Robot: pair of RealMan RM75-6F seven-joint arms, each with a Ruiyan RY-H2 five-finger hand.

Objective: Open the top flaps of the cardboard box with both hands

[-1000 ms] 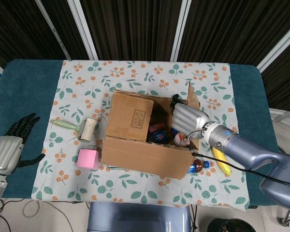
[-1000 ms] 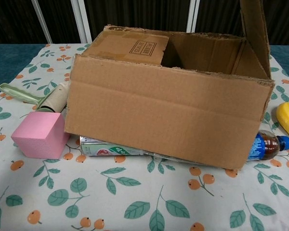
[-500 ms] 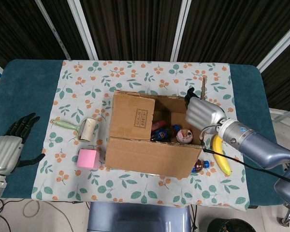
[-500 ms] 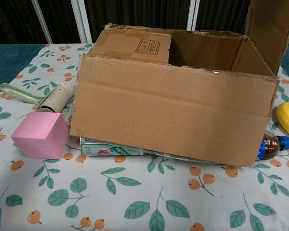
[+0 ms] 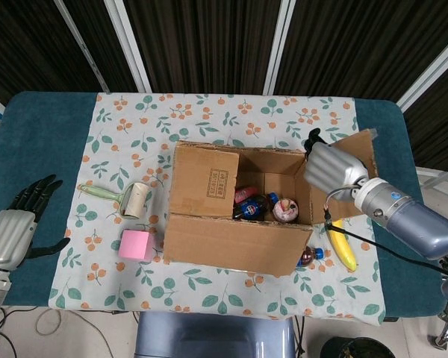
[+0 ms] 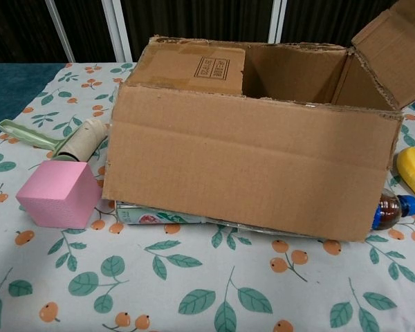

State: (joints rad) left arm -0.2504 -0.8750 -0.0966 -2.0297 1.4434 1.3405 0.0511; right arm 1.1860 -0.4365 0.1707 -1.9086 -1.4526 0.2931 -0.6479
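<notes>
The cardboard box (image 5: 235,209) sits in the middle of the worktop (image 5: 52,134), on a cloth with leaves and oranges (image 5: 209,112). Its right flap (image 5: 355,175) is folded out past the box's right wall. The left flap (image 5: 203,180) lies flat over the left part of the opening. Inside the box are some small bottles (image 5: 263,207).

The right robot hand (image 5: 330,168) is at the right edge of the box, with its fingers curled over the right flap. It seems to be pressing or holding the flap, but the view is too poor to be sure. The left robot hand (image 5: 15,224) is well apart from the box, at the left edge of the worktop. Its fingers are spread and it holds nothing.

Left of the box lie a pink block (image 5: 136,245) and a roller with a green handle (image 5: 123,198). A yellow banana (image 5: 342,247) lies just beside the box's right side, and a bottle with a blue cap (image 5: 310,255) pokes out from under the box.
</notes>
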